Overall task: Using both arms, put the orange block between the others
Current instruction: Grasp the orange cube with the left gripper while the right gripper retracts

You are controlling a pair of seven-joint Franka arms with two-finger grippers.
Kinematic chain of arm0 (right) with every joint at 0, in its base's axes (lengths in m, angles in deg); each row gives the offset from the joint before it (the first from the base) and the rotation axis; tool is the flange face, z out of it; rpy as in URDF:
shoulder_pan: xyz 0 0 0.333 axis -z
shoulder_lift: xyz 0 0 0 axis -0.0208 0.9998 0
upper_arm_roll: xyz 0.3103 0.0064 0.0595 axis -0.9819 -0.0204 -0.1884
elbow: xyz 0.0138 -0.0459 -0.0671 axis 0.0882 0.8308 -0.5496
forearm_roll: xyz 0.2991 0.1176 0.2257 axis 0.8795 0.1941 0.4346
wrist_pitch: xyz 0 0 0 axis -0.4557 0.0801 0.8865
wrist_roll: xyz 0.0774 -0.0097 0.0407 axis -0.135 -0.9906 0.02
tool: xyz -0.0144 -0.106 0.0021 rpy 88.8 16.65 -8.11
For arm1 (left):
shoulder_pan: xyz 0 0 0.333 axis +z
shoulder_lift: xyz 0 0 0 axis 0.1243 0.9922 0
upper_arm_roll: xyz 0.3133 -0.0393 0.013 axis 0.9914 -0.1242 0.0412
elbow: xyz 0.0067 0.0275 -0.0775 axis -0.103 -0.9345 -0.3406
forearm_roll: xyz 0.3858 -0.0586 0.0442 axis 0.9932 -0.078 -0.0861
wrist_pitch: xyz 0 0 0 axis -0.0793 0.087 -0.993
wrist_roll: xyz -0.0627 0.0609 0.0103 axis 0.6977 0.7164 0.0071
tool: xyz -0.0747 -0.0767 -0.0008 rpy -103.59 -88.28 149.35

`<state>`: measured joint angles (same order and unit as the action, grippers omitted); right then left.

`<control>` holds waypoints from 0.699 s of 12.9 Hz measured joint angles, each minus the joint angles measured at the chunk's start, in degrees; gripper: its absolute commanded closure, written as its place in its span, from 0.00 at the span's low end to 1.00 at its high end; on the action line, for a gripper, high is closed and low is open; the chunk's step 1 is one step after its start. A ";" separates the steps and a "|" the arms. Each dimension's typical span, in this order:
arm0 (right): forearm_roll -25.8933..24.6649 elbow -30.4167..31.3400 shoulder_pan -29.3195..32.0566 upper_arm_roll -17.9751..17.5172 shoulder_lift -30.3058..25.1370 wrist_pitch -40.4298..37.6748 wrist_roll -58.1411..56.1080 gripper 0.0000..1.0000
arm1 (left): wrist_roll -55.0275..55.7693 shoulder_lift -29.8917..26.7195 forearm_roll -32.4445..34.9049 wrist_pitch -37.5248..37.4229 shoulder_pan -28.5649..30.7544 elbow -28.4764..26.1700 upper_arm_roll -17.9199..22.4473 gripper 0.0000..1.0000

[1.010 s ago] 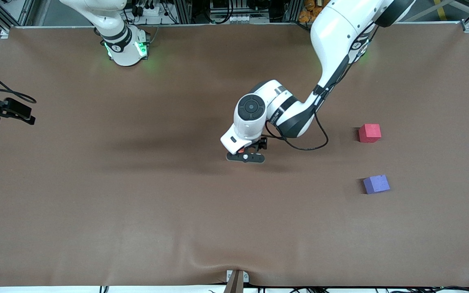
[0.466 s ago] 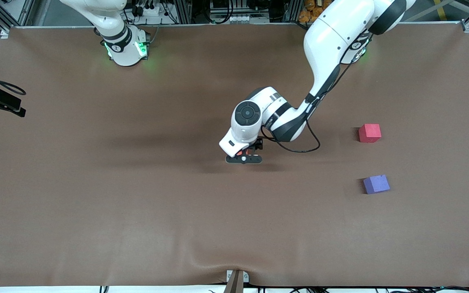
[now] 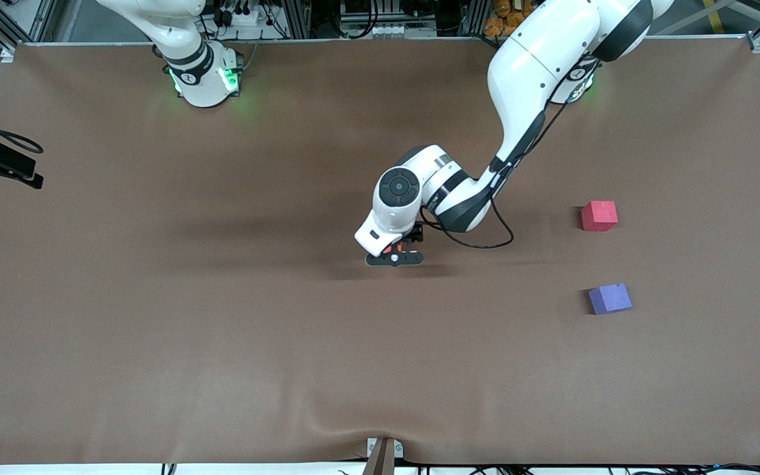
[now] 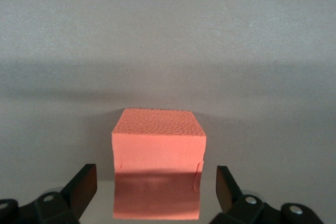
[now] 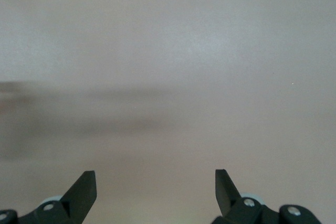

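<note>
Orange block (image 4: 158, 153): on the table's middle, between the left gripper's (image 4: 156, 192) wide fingers, gaps on both sides.
Red-pink cube (image 3: 599, 216), purple-blue cube (image 3: 609, 298): toward the left arm's end, well apart from it.
Right gripper (image 5: 155, 192): wide, holding nothing.

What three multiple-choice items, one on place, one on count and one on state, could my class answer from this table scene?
1. Where is the orange block?
A. between the left gripper's fingers
B. on the purple block
C. beside the red block

2. How many blocks are visible?
A. two
B. three
C. five

3. The left gripper is:
A. shut on the block
B. open
C. out of view

Answers: 1 A, its fingers flank the block; 2 B, orange, red, purple; 3 B, gaps show on both sides.
</note>
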<state>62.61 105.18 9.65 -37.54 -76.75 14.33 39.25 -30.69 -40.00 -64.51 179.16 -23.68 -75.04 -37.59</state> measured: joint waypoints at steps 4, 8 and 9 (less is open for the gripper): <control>0.09 -0.14 -4.11 4.06 -0.01 -1.28 0.00 0.00 | 0.00 0.67 0.11 0.00 -0.15 -0.07 -0.01 0.73; 0.36 -0.40 -6.41 6.90 -0.11 -2.26 0.00 0.00 | -1.27 0.67 0.16 -2.50 0.06 0.45 0.01 1.00; 0.41 -0.40 -6.61 7.21 -0.11 -2.26 0.00 0.00 | -1.27 0.45 0.17 -4.38 0.25 0.75 0.06 1.00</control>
<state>63.02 104.78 3.04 -30.33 -76.86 12.07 39.25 -31.96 -39.55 -64.34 174.78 -23.43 -74.29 -37.53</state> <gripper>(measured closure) 0.000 0.454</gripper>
